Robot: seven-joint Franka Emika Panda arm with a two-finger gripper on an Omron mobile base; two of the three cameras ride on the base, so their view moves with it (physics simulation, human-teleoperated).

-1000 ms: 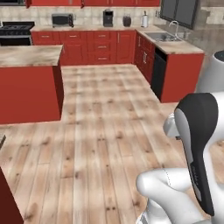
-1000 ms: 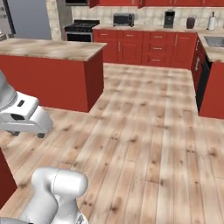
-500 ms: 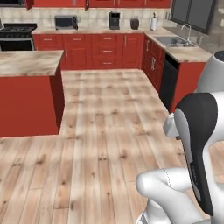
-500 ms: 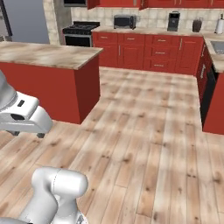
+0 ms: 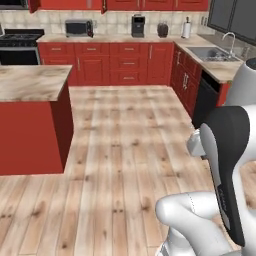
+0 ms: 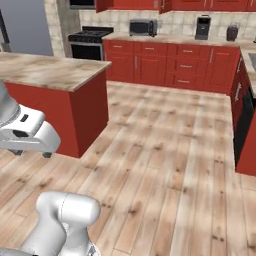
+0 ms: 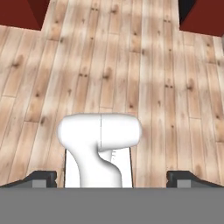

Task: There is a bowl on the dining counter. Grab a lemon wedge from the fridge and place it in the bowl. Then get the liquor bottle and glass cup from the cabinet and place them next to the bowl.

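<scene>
The dining counter, with its beige-brown marbled top and plain red front, stood off to the left across the wooden floor, its top bare in both base views as far as it was in frame; the red bowl was not to be made out on the stretch that showed. A tall silver-grey panel at the upper left of the right base view was probably the side of the fridge, well apart from the robot and beyond the counter. Judged from this, none of the task looked done: no lemon wedge fetched, no liquor bottle or glass cup brought out, so everything seemed left, starting with reaching the fridge. Along the far wall ran red drawer units with silver handles, carrying a microwave and a coffee machine, with a stove at the left end and a sink on the right-hand counter. The gripper pointed down at bare floorboards, its two dark tips spread as wide apart as they would go, with nothing between them and touching nothing.
</scene>
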